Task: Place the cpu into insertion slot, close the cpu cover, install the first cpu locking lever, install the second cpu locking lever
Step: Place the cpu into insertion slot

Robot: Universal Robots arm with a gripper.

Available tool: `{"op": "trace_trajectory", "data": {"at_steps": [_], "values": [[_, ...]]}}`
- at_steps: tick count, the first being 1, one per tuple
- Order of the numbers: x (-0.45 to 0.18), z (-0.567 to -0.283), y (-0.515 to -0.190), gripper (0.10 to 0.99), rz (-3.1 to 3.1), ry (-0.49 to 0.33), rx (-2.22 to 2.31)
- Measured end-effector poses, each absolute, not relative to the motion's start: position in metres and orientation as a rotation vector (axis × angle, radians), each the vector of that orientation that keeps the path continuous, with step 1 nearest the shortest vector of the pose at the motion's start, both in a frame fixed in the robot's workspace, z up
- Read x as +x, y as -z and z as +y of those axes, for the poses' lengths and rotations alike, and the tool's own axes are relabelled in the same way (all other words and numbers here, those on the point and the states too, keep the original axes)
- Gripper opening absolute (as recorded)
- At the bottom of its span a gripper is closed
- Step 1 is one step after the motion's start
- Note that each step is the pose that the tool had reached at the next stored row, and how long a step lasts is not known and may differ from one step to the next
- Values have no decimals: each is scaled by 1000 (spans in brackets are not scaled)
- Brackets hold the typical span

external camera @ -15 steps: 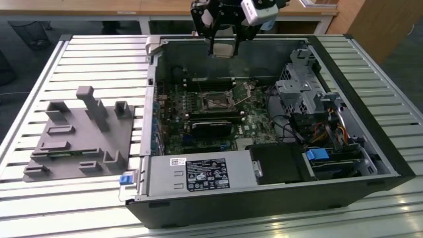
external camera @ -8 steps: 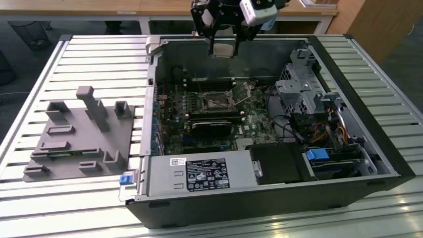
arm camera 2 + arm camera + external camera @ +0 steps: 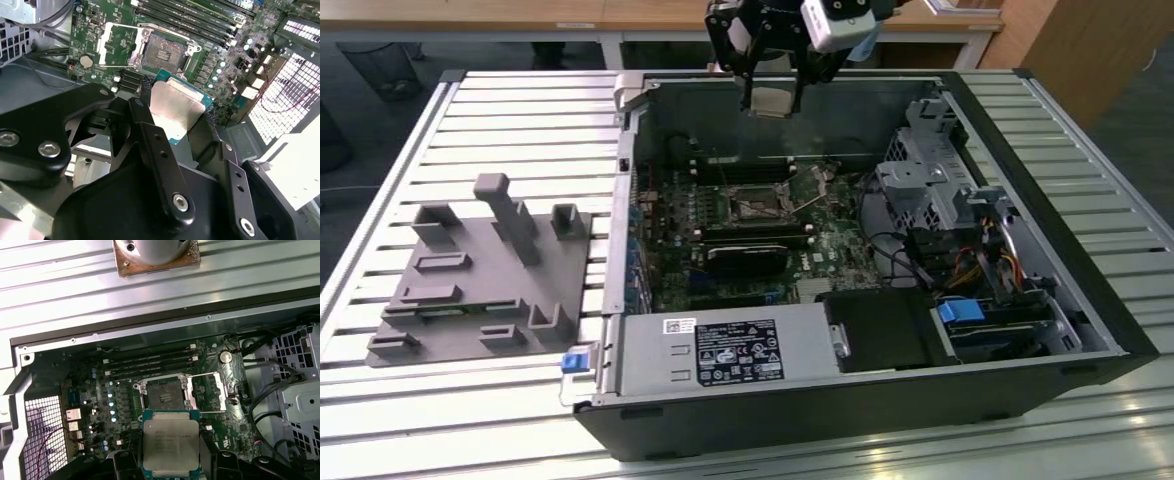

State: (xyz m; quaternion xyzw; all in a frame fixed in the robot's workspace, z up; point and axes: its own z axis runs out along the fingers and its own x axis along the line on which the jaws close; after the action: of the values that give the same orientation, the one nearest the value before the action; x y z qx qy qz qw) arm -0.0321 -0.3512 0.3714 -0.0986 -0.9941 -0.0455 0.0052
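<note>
Gripper is clamped on the cpu, one finger on each of two opposite edges and the metal top facing the wrist cameras. An edge grip makes sense, since it keeps the contact side clear and the chip flat for a straight drop.

In the exterior view the gripper hangs above the far wall of the computer case, at about 12 o'clock from the insertion slot. It's well above the board and nothing touches. The cpu is in the air, not seated.

In the first wrist view the slot shows a bare dark centre. The cpu cover is swung open to one side, leaving the socket clear from above. The locking levers are released.

The case lies on its side with the panel off and the board facing up. That's presumably so the arm can work top-down.

It sits on a slatted metal bench. A grey moulded fixture is at 9 o'clock from the case, just beside it. Wooden tables run along the back of the room at 12 o'clock.
</note>
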Motion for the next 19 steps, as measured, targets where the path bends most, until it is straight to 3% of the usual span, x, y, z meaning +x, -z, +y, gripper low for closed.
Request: {"op": "trace_trajectory", "data": {"at_steps": [19], "values": [[-32,-351,-371,541,-3098,143,-460]]}}
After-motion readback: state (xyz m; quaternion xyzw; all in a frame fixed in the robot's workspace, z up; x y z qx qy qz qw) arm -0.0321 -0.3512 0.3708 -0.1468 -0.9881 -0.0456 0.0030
